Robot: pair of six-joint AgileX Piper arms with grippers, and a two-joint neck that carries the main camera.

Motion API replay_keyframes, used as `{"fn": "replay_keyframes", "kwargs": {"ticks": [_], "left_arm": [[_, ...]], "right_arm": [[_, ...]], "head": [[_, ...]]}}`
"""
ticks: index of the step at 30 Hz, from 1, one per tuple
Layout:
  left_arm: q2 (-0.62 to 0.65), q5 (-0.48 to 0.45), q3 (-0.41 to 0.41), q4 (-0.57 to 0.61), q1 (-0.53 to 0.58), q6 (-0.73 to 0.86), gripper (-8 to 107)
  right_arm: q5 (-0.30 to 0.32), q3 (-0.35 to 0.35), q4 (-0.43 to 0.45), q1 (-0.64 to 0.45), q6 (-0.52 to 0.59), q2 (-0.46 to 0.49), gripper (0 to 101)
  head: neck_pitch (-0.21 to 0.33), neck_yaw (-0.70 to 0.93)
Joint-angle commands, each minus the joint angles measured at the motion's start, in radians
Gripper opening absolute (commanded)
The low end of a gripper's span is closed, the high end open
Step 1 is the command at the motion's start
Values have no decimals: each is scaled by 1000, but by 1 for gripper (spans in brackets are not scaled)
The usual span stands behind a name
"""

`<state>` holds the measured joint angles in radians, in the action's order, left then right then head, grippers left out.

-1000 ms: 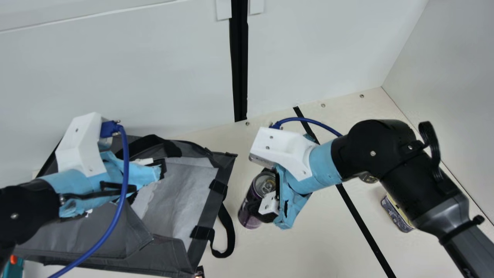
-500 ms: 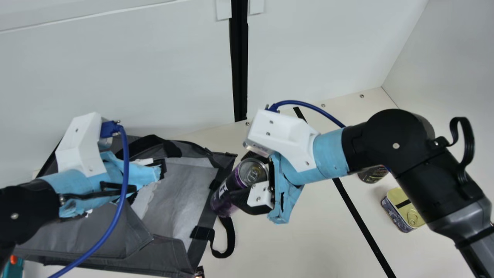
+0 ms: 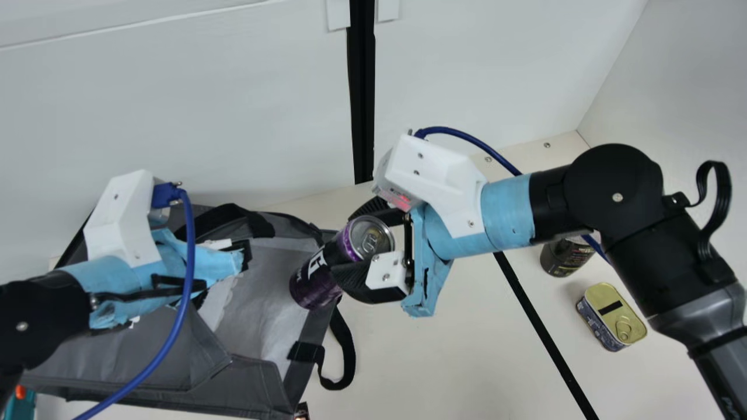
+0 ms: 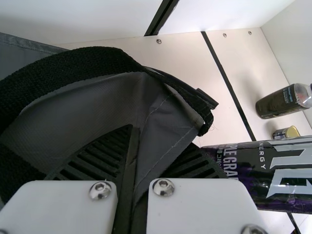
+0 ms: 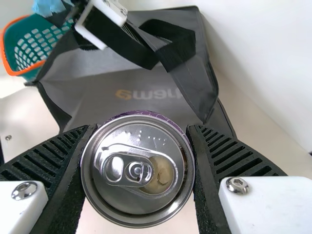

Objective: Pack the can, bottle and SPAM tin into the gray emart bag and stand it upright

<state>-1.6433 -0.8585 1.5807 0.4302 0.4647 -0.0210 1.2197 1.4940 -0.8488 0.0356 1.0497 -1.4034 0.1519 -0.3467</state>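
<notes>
Between the right tool's [image 3: 347,244] fingers the purple can [image 3: 318,280] is clasped, tilted over the gray emart bag's [image 3: 245,379] opening. The bag is pinched by the left tool [image 3: 198,262]; bottle [image 3: 565,258] and SPAM tin [image 3: 610,318] are seen toward the table's [image 3: 455,361] right edge.

My left arm [image 3: 35,318] enters at the lower left of the frame, its blue-wrapped left gripper [image 3: 213,262] pointing toward the centre, jaws pinched almost together. My right arm [image 3: 618,192] rises from the lower right corner, bends at its black joint and slopes down leftward; mid-frame, my right gripper [image 3: 353,245] holds firm, jaws clamped some way apart.
</notes>
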Motion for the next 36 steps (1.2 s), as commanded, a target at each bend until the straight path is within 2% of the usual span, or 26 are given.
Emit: {"fn": "replay_keyframes", "kwargs": {"ticks": [1,6,21,36], "left_arm": [[0,0,0,0,0,0,-8],[0,0,0,0,0,0,-8],[0,0,0,0,0,0,-8],[0,0,0,0,0,0,-8]], "right_arm": [[0,-2,-21,-2,5,-5,0],[-29,-22,-55,17,18,-21,0],[-171,-104,-132,118,76,-73,0],[-305,-152,-205,209,161,-162,0]], "head": [[23,-2],[23,-2],[23,-2],[23,-2]]}}
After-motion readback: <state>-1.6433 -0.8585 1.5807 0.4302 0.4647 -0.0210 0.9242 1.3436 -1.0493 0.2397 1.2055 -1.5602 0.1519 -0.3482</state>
